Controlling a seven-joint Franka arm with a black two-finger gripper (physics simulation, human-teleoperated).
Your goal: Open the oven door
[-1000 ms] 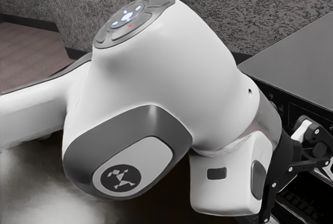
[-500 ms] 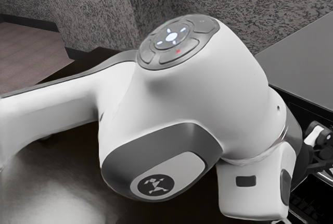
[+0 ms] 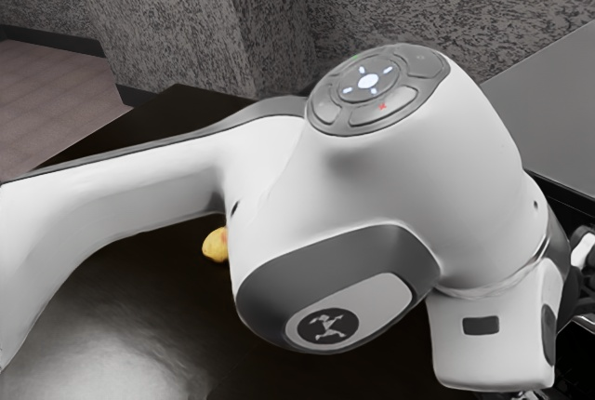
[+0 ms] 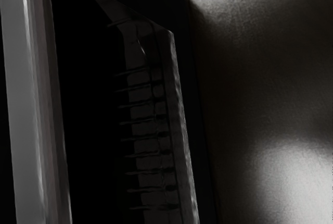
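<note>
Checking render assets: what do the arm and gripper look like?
Arm: rounded white shells, grey trim; round grey button pad with whitish lights and a small red mark; dark round badge with white emblem. Gripper: black, jointed, partly out of frame.

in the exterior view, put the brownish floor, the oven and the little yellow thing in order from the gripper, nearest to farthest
1. oven, at the exterior view's right
2. yellow thing, on the dark table, partly behind the arm
3. brownish floor, at the exterior view's far left
</note>
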